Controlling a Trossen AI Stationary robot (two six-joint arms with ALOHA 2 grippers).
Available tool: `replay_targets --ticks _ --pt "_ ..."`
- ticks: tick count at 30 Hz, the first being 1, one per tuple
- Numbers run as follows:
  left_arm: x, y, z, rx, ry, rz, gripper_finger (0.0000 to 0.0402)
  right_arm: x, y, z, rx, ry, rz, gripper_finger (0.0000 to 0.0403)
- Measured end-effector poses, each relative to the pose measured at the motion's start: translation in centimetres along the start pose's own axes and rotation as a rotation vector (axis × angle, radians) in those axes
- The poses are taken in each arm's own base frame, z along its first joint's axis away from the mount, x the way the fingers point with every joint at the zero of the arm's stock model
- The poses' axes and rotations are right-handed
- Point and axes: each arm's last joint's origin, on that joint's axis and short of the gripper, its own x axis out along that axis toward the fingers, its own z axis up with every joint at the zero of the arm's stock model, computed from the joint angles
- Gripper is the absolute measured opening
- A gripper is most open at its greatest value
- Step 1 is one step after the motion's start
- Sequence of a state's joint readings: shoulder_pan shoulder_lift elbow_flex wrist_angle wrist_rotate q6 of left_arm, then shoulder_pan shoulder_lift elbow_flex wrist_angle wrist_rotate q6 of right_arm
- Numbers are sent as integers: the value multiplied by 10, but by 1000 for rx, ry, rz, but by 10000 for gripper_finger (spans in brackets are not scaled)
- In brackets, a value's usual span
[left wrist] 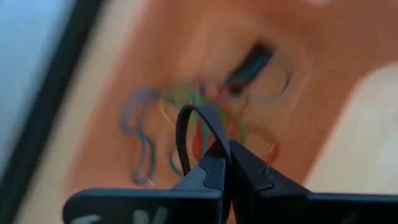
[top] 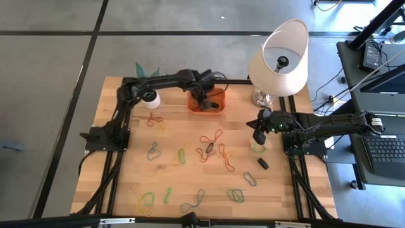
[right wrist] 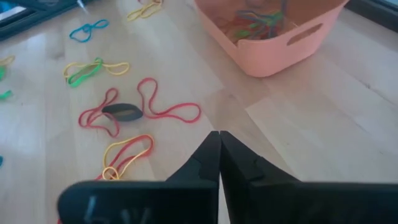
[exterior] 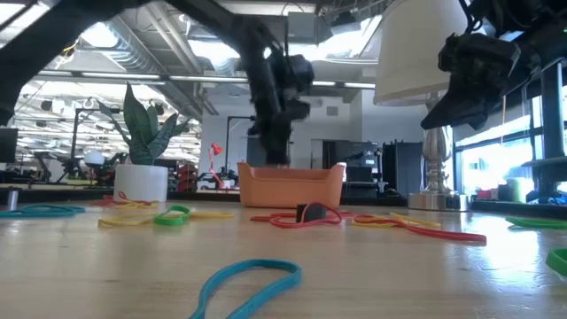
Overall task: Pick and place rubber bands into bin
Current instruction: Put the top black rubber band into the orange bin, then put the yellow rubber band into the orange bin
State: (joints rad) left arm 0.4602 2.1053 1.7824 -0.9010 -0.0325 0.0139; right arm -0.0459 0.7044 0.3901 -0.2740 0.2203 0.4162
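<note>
My left gripper (top: pixel 204 98) is over the orange bin (top: pixel 216 106), fingers shut on a black rubber band (left wrist: pixel 189 121). The bin's floor (left wrist: pixel 298 43) holds several coloured bands (left wrist: pixel 199 102). In the low view the left arm (exterior: pixel 270 115) comes down behind the bin's wall (exterior: pixel 292 188). My right gripper (top: pixel 258 134) hangs shut and empty above the table's right part, with the bin (right wrist: pixel 273 50) ahead of it. Many bands lie flat on the wood (top: pixel 212 144), among them a red one (right wrist: pixel 149 109) with a black one (right wrist: pixel 122 111) on it. My left gripper (left wrist: pixel 225 148) pinches the black rubber band between its two fingertips, coming from above and pointing down into the bin. The band's free loop (left wrist: pixel 186 115) curls out past the fingertips, lifted above the bands on the bin's floor.
A lamp (top: pixel 281 57) with a cream shade stands at the far right corner beside the bin. A white plant pot (top: pixel 150 98) stands left of the bin, also visible in the low view (exterior: pixel 142 182). A small black object (top: pixel 262 163) lies near the right edge. Black rails frame the table.
</note>
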Motion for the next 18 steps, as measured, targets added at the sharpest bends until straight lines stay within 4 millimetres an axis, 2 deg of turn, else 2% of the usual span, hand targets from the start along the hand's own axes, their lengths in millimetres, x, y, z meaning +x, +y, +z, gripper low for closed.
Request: replay_targets --ticks 3,6,13,18 --pt "18 1 -5 -1 79 -6 13 0 -2 1 27 -2 -10 14" --pt "25 0 -7 0 108 -11 36 1 -3 1 32 -5 -19 15" --pt "25 -2 -7 2 107 -19 101 1 -8 3 27 -12 -45 15" --pt "25 -3 -7 -23 108 -26 129 1 -8 3 26 -13 -47 15"
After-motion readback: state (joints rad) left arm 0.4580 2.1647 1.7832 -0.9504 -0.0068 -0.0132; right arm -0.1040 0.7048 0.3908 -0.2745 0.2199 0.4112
